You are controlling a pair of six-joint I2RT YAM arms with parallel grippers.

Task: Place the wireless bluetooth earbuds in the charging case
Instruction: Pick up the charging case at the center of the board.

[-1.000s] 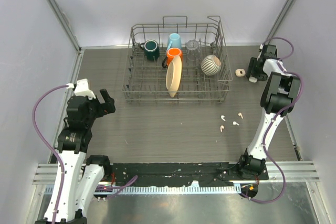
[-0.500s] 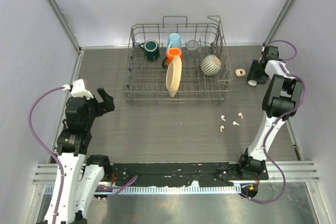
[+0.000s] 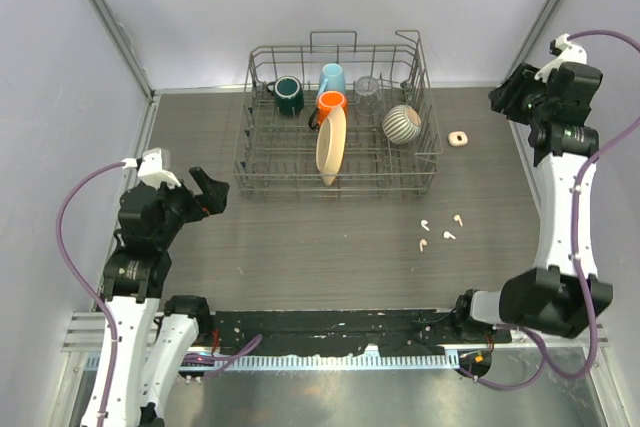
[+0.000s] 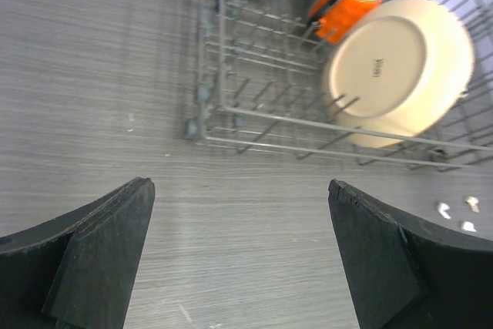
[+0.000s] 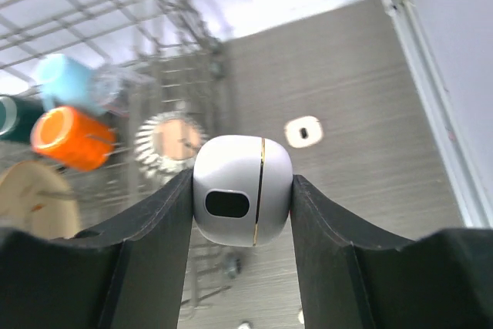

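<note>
Four wireless bluetooth earbuds [image 3: 449, 235] lie loose on the counter [image 3: 300, 247], clustered at about 5 o'clock from the wire dish rack [image 3: 380, 47]. Charging case [image 5: 242, 199], white with a gold seam, is clamped between the fingers of the right tool [image 5: 241, 190], raised above the counter at roughly 1 o'clock from the earbuds. Left tool [image 4: 239, 184] is spread wide and holds nothing, at 9 o'clock of the rack.
</note>
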